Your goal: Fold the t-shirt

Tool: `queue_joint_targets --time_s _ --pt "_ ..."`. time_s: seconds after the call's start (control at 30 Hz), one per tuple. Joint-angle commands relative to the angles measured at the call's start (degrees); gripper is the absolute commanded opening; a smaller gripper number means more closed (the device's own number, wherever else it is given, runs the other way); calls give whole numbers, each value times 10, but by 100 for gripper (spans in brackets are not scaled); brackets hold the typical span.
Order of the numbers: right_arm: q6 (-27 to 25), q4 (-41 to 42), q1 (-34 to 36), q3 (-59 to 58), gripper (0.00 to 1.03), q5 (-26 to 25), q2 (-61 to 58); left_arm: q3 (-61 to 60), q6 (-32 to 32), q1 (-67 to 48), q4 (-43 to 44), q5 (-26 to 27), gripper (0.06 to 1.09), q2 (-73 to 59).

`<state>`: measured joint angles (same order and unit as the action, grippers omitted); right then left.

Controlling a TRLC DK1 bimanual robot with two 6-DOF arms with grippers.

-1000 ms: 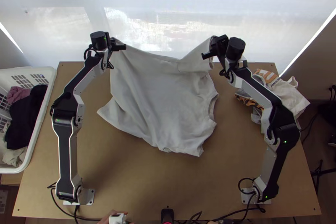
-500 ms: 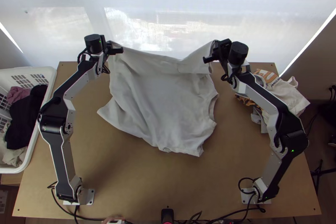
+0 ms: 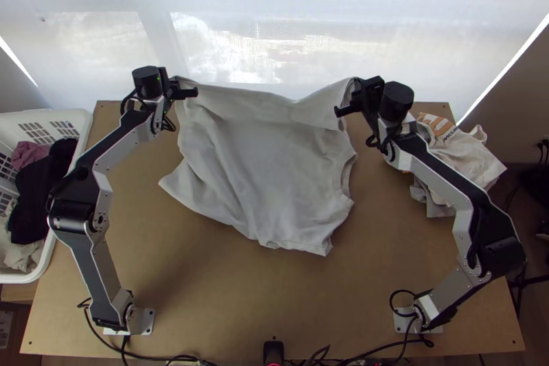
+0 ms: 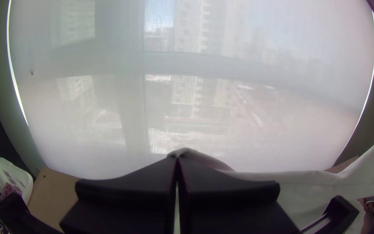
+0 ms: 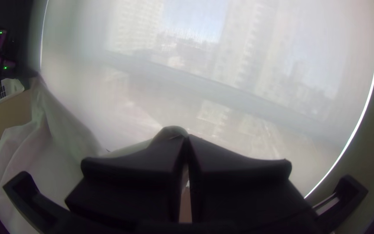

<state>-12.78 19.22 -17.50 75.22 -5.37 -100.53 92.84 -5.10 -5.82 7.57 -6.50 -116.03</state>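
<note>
1. a white basket (image 3: 82,160) stands by the left edge of the worktop (image 3: 274,304), with dark, purplish and pale clothes (image 3: 34,194) inside.
2. the left gripper (image 3: 180,84), near the worktop's far left corner, has its fingers pressed together on a corner of the t-shirt (image 3: 261,167).
3. the pale grey t-shirt is held up along its far side, which sags a little between the grippers; the rest lies spread and creased over the middle of the worktop.
4. the right gripper (image 3: 354,90), near the far edge, pinches the t-shirt's other raised corner.
5. a bunched pile of clothes (image 3: 470,156) lies at the worktop's far right corner.
</note>
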Motion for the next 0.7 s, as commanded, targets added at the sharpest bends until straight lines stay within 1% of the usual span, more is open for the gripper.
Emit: queue_joint_targets --time_s 0.0,0.23,0.67 --pt "2 -1 -10 -67 2 0 53 -49 -3 -2 7 2 9 40" --pt "1 -1 -14 -118 2 0 91 -91 -2 -6 21 2 9 59" --pt "-1 -1 -8 -167 2 0 125 -178 5 1 50 1 9 104"
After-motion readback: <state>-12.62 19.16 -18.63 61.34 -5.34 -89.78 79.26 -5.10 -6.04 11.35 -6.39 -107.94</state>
